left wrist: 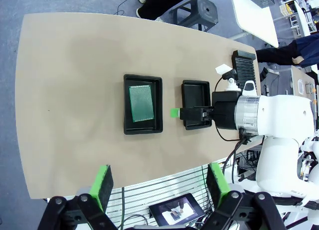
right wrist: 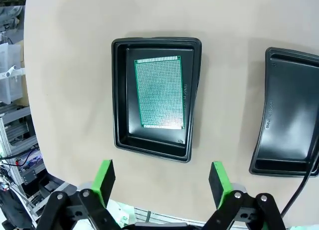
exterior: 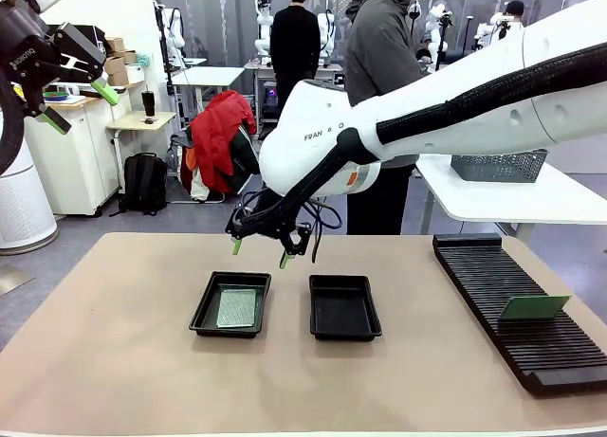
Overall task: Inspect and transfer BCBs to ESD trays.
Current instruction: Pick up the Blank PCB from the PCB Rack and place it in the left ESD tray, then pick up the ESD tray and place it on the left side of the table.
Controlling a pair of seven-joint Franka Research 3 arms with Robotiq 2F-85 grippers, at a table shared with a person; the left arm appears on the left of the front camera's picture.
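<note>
Two black ESD trays lie side by side mid-table. The left tray (exterior: 201,309) (left wrist: 143,128) (right wrist: 119,90) holds a green BCB (exterior: 237,306) (left wrist: 140,103) (right wrist: 159,92) lying flat on its floor. The right tray (exterior: 344,309) (left wrist: 193,90) (right wrist: 286,120) has a bare floor. Another green BCB (exterior: 534,307) stands in the slotted rack (exterior: 517,309). My right gripper (exterior: 261,252) (right wrist: 160,181) hangs open and holding nothing above the far edge of the left tray. My left gripper (exterior: 81,107) (left wrist: 160,184) is raised high at the left, open with nothing between its fingers.
A person stands at the table's far side behind my right arm (exterior: 455,105). The long black rack runs along the right side of the table (left wrist: 244,68). A grey mesh basket (exterior: 498,165) sits on a white side table.
</note>
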